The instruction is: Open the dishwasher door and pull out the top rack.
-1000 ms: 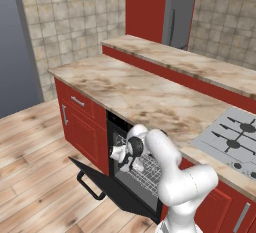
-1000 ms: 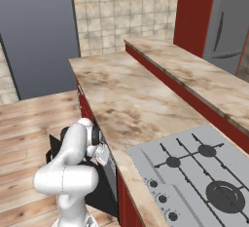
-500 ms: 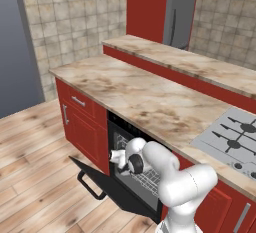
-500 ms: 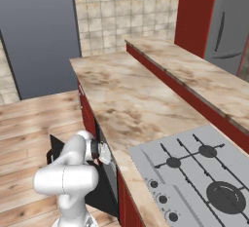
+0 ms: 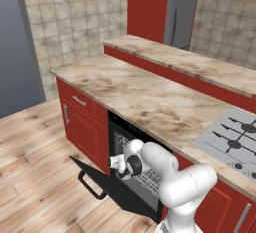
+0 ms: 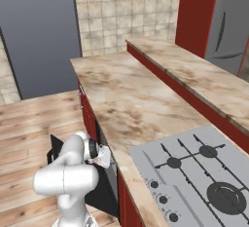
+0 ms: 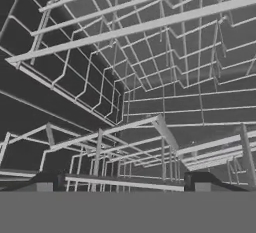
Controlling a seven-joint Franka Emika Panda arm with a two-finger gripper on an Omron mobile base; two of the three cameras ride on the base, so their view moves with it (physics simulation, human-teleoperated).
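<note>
Dishwasher door hangs open, tilted down. Gripper sits inside the cavity right at the top rack, fingers spread apart, clasping nothing.

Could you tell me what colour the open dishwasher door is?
Matte black; the dishwasher door shows best in the left base view.

Even, flat rendered light on both base views; hand view dim and grey, darkest toward 9 o'clock, slightly soft

Matte black dishwasher door showing w/ pale grey wire top rack, red cabinets, beige marbled counter.
</note>
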